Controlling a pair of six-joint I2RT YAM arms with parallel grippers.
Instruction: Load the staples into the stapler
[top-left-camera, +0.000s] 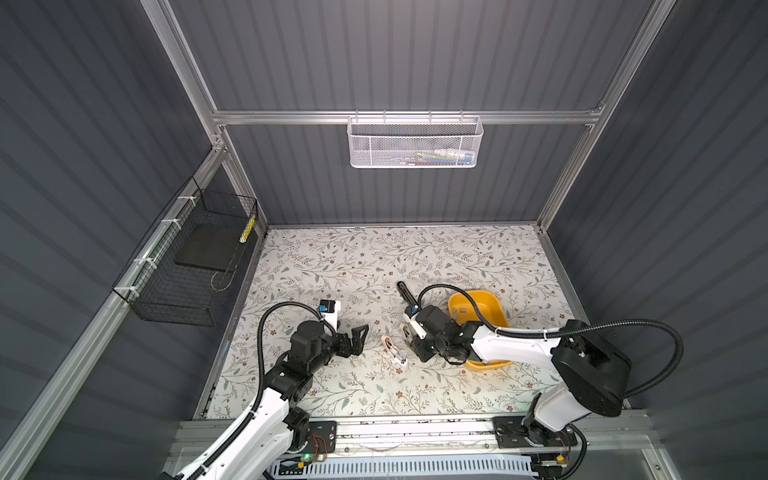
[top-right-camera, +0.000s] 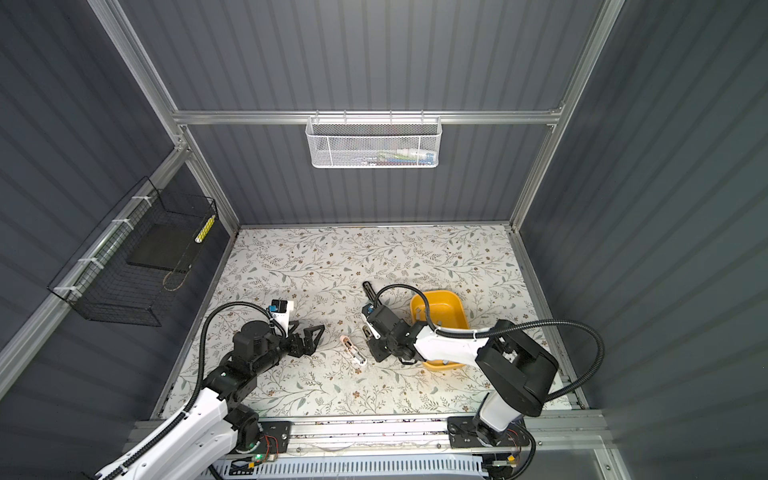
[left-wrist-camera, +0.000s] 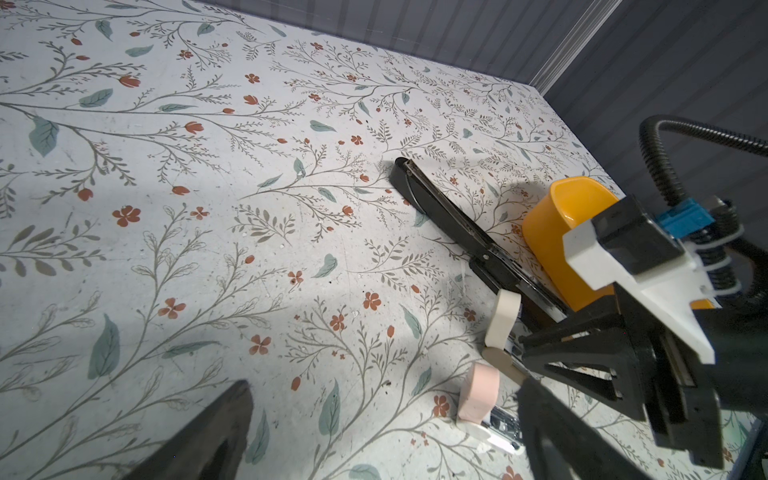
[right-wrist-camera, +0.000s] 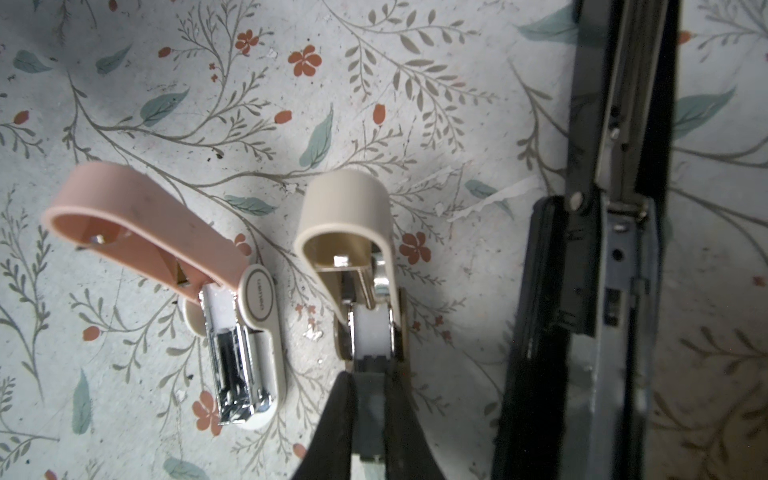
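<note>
My right gripper (right-wrist-camera: 369, 376) is shut on a grey strip of staples (right-wrist-camera: 370, 411). The strip's front end sits at the white channel of the open beige stapler (right-wrist-camera: 353, 216), whose lid is raised. In both top views this gripper (top-left-camera: 409, 334) (top-right-camera: 370, 336) points down at the beige stapler (top-left-camera: 404, 329). An open pink stapler (right-wrist-camera: 166, 232) (top-left-camera: 395, 352) lies beside it, its metal channel exposed. My left gripper (top-left-camera: 357, 336) (left-wrist-camera: 386, 415) hangs open left of the pink stapler (left-wrist-camera: 478, 395), holding nothing.
A long black stapler (top-left-camera: 406, 295) (right-wrist-camera: 602, 249) lies opened flat between the beige stapler and the yellow bin (top-left-camera: 494, 307) (left-wrist-camera: 557, 232). Small grey pieces lie in the bin. A white mesh basket (top-left-camera: 415, 143) hangs on the back wall and a black wire basket (top-left-camera: 187, 266) on the left wall.
</note>
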